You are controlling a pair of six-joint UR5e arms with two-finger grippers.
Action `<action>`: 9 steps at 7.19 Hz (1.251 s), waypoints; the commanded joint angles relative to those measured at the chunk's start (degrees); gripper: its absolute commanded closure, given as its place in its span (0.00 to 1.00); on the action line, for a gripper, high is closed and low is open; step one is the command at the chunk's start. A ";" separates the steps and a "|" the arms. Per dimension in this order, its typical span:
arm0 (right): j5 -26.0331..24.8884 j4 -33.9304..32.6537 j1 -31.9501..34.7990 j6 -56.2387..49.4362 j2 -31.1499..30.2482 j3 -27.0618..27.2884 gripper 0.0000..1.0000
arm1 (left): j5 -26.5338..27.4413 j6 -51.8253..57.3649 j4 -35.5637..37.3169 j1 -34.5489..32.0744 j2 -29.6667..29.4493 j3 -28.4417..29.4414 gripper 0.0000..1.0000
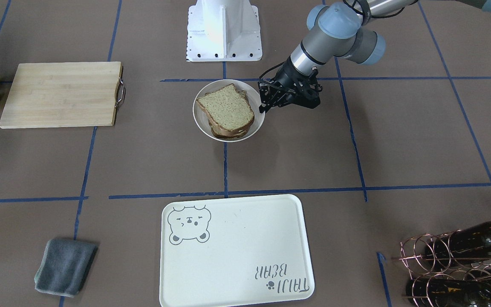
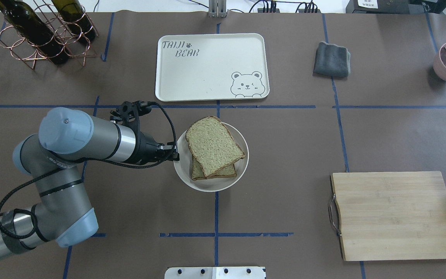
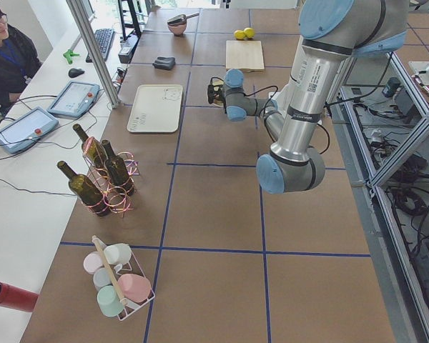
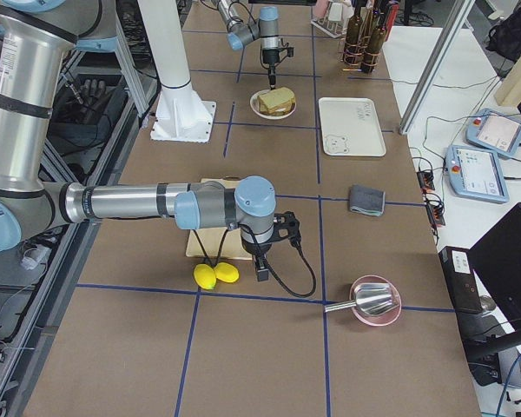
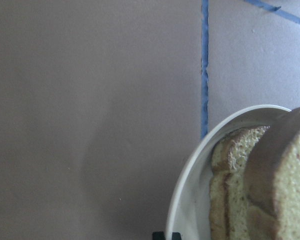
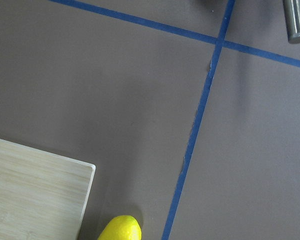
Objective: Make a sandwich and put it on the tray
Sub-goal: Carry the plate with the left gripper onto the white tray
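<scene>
The left hand [image 2: 175, 154] sits at the edge of the white plate [image 2: 207, 188], its fingers drawn nearly together on the rim. The sandwich [image 2: 213, 149], speckled slices stacked, lies on that plate just beside the hand. Beyond the hand, well apart, the tray [image 2: 207, 66] reads "TAIJI BEAR" in grey, with a bear drawn in one corner. The right hand [image 4: 262, 271] hangs over the worktop [image 4: 243, 347] near two lemons [image 4: 215, 274]; it is fully open.

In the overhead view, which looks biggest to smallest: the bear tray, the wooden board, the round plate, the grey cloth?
Largest first:
wooden board, though it lies nearer the camera, so its lead is unsure
bear tray
round plate
grey cloth
</scene>
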 commanded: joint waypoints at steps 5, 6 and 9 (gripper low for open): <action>-0.07 0.00 0.00 0.00 0.10 -0.20 0.00 | -7.48 10.65 0.38 -13.39 -22.16 28.95 1.00; -0.07 0.00 0.00 0.00 0.10 -0.20 0.00 | -8.70 12.32 0.38 -14.79 -27.26 36.59 1.00; -0.33 0.00 0.00 -0.09 0.10 -0.29 0.00 | -11.26 14.44 -3.20 -16.74 -34.14 51.65 1.00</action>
